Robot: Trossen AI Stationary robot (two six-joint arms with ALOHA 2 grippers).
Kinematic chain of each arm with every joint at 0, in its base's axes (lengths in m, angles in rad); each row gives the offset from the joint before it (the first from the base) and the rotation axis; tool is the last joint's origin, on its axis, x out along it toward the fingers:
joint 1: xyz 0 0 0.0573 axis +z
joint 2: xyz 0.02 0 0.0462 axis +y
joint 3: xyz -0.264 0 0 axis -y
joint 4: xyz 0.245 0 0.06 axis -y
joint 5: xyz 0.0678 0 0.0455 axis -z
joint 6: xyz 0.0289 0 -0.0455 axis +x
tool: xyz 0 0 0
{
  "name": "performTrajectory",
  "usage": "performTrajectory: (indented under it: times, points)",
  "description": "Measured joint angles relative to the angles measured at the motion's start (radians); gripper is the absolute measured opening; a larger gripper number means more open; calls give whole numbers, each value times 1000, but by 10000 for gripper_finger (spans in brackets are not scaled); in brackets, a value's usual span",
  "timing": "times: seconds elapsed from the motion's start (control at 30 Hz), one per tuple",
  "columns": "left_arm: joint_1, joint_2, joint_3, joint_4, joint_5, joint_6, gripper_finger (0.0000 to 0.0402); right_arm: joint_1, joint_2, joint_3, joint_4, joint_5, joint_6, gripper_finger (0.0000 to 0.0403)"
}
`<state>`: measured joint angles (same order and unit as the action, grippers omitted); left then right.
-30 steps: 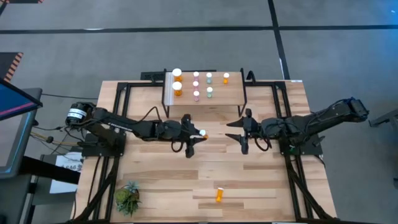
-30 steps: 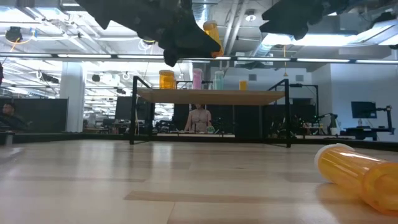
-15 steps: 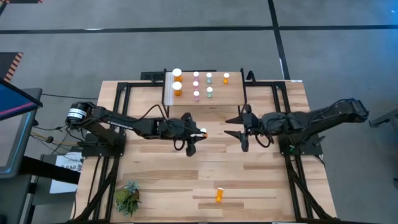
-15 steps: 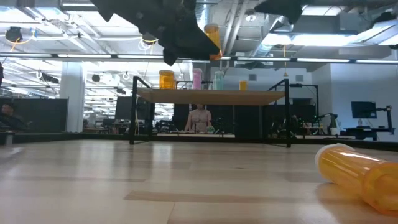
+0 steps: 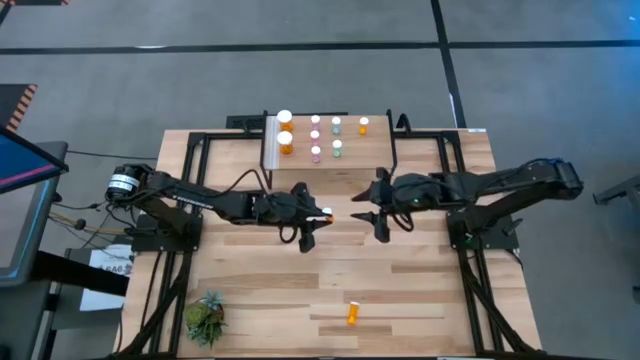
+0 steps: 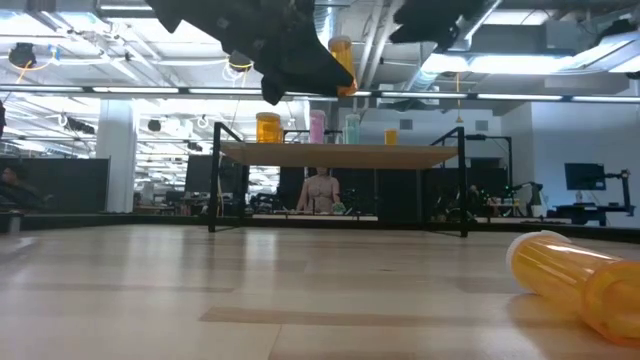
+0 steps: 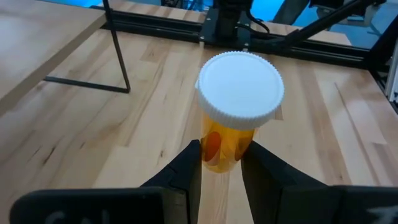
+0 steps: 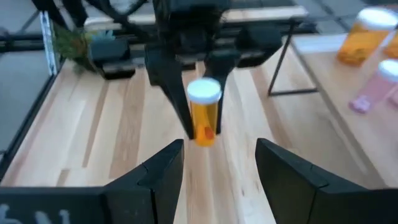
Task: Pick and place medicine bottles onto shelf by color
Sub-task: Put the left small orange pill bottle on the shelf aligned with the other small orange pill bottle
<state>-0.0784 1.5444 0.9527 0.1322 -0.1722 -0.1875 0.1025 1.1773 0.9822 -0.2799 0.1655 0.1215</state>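
High view: you are looking straight down on a wooden counter [image 5: 260, 290] with both dark arms reaching toward its middle. The left gripper [image 5: 308, 222] is clamped on an orange bottle [image 5: 322, 213] with a white cap, held in the air just in front of the shelf [image 5: 370, 155]. In the left wrist view its two fingers [image 7: 186, 165] press against the sides of the orange body, below the cap, and the bottle stands upright between them.

The right gripper [image 5: 372, 212] faces the left one from the other side, near it but not touching. In the right wrist view its fingers [image 8: 163, 171] are spread apart with nothing between them, and the held bottle shows beyond them.

The shelf stands at the far side of the counter, with a white strip at its left end. On it you have two larger orange bottles [image 5: 286, 142] by the strip, then pink bottles [image 5: 315, 134], pale green bottles [image 5: 336, 136] and one small orange bottle [image 5: 363, 126] toward the right. The small ones are too tiny here to count with confidence; there seem to be three pink and two green.

One more orange bottle [image 5: 352, 314] lies on its side on the near part of the counter, well apart from both grippers. In the low view it lies at the right, close to the camera. A small potted plant [image 5: 205, 318] sits at the near left corner.
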Motion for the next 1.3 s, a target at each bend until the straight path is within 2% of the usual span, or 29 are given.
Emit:
performTrajectory:
  times: [0.27,0.63,0.77,0.97,1.17,1.3]
  points:
    - [0,0,0,-2,0,-10,78,-53,90,80,-37,-134,-38,221]
    - [-21,0,0,15,0,-3,78,-65,87,113,-30,-143,-36,221]
    - [-23,0,0,48,-2,12,78,-73,122,112,-22,-146,-17,221]
    - [-23,0,0,34,-4,8,78,-73,153,111,88,-300,-30,221]
    - [-23,1,0,-46,23,-88,78,-118,107,112,70,-302,-36,221]
    - [-23,1,0,-63,37,-122,78,-137,123,112,57,-314,-21,223]
